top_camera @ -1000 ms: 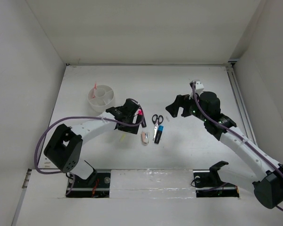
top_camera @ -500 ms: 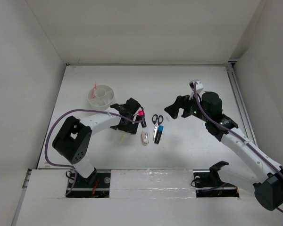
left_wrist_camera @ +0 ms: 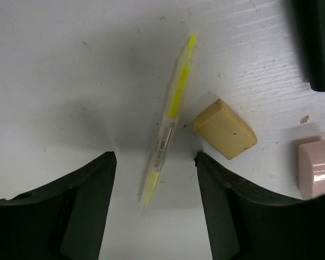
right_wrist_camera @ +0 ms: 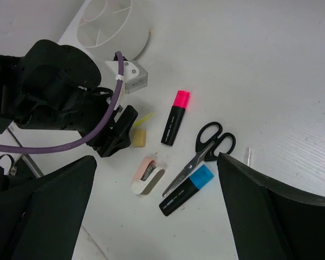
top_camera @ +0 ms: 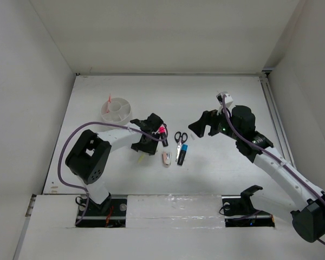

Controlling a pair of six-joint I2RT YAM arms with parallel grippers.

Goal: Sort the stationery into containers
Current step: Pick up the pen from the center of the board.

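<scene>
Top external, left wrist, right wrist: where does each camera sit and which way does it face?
Top external: above and behind the bases, looking down at the table; both arms show.
Left wrist: low over the table, facing down at the yellow stick and tan eraser; its own fingers frame the bottom.
Right wrist: high, facing down at the scissors, tray and left gripper; own fingers at the bottom corners.
Shared: both wrist views show the tan eraser.

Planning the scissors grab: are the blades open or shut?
Shut: the scissors show blades together in one line, loops side by side.
</scene>
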